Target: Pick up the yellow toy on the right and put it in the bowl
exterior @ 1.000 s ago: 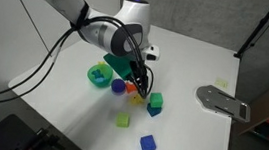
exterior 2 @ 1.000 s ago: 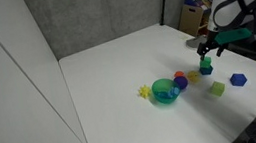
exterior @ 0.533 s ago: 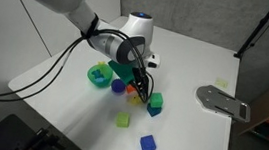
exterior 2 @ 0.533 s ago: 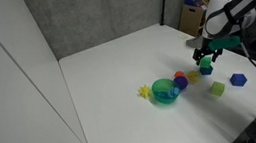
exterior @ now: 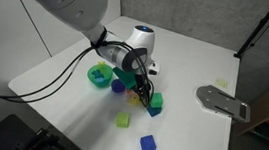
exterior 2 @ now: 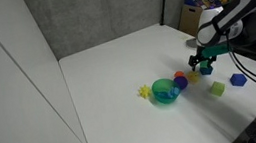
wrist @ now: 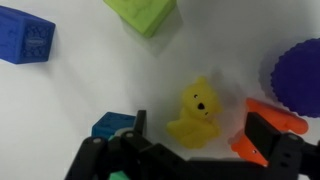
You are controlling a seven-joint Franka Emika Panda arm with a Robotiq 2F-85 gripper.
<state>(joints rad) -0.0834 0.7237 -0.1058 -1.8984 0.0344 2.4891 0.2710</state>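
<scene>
1. Showed a white table [exterior: 189, 131] scattered with small toys, with a pale robot arm reaching down over them.
2. Found the end effector [wrist: 203, 130] low over the table, jaws spread wide and gripping nothing.
3. Placed the yellow toy [wrist: 197, 113], shaped like a little bear, standing on the table directly between the two fingers [wrist: 141, 122]; appeared to touch neither.
4. Set a small orange toy [wrist: 250, 138] just beside one finger, partly hidden behind it.
5. Set a blue block [wrist: 108, 124] just beside the opposite finger, half covered by the end effector's dark body.
6. Showed part of a purple round thing [wrist: 296, 68] beyond the orange toy, cut off by the edge of the wrist view.
7. Put a lime cube [wrist: 145, 15] and a blue cube [wrist: 25, 36] farther out past the fingertips, well apart from them and from each other.
8. Located the bowl [exterior: 92, 78] [exterior 2: 162, 100], bright green, in both exterior views: on the table near the end effector, off to one side and not touching it.
9. Could make out the yellow toy in both exterior views, small and just below the end effector.
</scene>
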